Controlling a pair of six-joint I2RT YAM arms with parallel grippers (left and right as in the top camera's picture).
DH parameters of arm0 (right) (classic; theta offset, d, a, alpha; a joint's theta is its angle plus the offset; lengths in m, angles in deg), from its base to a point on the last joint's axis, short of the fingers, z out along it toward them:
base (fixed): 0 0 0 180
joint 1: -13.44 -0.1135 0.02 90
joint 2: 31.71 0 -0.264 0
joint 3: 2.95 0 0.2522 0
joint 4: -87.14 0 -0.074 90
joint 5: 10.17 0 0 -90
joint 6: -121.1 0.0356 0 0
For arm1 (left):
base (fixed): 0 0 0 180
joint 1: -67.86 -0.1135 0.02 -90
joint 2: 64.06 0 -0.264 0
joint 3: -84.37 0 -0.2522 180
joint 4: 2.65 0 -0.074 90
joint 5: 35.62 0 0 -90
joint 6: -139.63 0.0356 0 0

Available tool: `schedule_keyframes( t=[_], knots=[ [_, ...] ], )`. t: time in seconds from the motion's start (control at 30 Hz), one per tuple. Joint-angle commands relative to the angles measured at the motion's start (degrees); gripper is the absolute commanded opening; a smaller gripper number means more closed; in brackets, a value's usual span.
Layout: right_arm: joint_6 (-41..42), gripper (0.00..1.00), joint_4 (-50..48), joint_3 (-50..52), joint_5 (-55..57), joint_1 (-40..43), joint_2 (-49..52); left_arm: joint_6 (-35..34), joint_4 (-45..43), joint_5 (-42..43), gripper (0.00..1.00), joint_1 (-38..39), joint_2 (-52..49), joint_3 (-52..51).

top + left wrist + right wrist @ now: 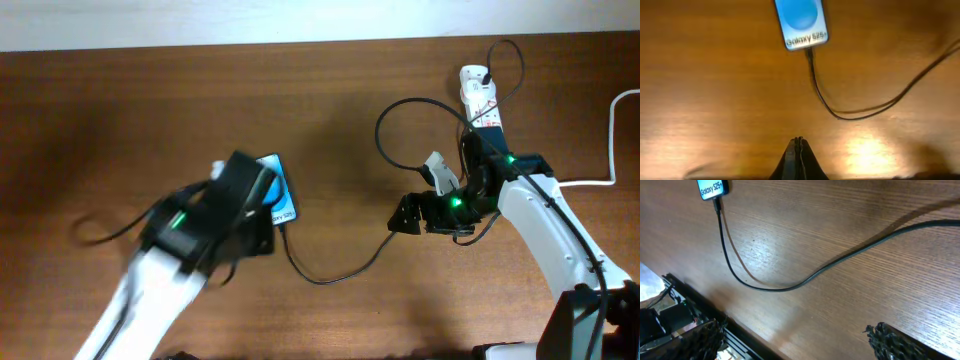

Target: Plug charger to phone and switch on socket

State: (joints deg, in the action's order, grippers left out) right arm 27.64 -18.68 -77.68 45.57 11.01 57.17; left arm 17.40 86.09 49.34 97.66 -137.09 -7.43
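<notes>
**Phone cabled up; left claw clenched, right claw released**

Overhead view: the phone (pixel 283 193) lay left of centre on the brown table (pixel 120 100). Only its blue right edge showed past the left arm, which appeared blurred and covered the rest.

Left wrist view: the phone (pixel 801 22) sat at the top of the frame, blue screen up, "Galaxy S25" readable. The tip of the charger (pixel 820 95) sat against the phone's lower edge and looked plugged in. The left gripper (pixel 798 142) at the bottom of the frame was clenched, fingers pressed together with nothing between them. It hung over bare wood, well apart from the phone.

The charger (pixel 330 278) dipped below the phone, rose toward centre right, made a loop and ended at the socket (pixel 478 105) in the upper right. The socket lay lengthwise, pointing up the frame. Its switches were too small to read, on or off. A white cord (pixel 612 150) ran down the right edge.

The right gripper (pixel 405 215) was right of centre, below the socket and near the cable.

Right wrist view: the right gripper (pixel 795 330) was released, fingers spread wide and empty. The charger (pixel 805 277) crossed the wood beyond them to the phone (pixel 713 187) in the upper left corner.
</notes>
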Motion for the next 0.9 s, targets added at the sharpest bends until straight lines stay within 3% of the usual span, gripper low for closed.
schedule_keyframes(
  t=[0.0,0.07,0.1,0.13,0.2,0.23,0.27,0.3,0.47,0.63,0.87],
  knots=[
    [-0.59,0.99,0.04,-0.7,0.42,0.22,-0.44,-3.23,5.86,-9.66,0.0,0.96,13.29,0.31],
    [-0.59,0.99,0.04,-0.7,0.26,0.22,-0.44,-5.2,10.84,-12.09,0.0,0.96,20.17,0.31],
    [-0.59,0.98,0.0,-0.7,0.26,0.22,-0.44,-5.22,12.98,-12.74,0.06,0.94,24.76,0.31],
    [-0.57,0.98,-0.17,-0.7,0.22,0.22,-0.44,-5.22,13.9,-13.35,0.22,0.94,27.74,0.31],
    [-0.5,0.98,-0.39,-0.7,-0.04,0.22,-0.44,-5.07,14.75,-18.08,0.34,0.94,34.03,0.31],
    [-0.17,0.99,-0.37,-0.7,0.0,0.22,-0.44,-5.07,15.52,-21.51,0.54,0.94,35.71,0.31],
    [-0.11,0.98,-0.33,-0.7,0.02,0.22,-0.44,-5.07,17.14,-27.61,0.86,0.94,37.86,0.31],
    [-0.13,0.98,-0.2,-0.7,0.02,0.22,-0.44,-5.07,18.25,-30.56,1.0,0.94,38.66,0.31],
    [-0.13,0.98,-0.24,-0.7,0.04,0.22,-0.44,-4.13,21.73,-32.24,0.99,0.94,39.04,-0.09],
    [2.89,0.98,-0.22,-0.7,0.11,0.22,-0.44,-4.2,21.73,-28.59,0.99,0.68,39.39,-0.13],
    [2.84,0.97,0.04,-0.7,0.52,0.22,-0.44,-4.2,21.7,-28.59,1.0,-4.09,44.06,-0.13]
  ],
)
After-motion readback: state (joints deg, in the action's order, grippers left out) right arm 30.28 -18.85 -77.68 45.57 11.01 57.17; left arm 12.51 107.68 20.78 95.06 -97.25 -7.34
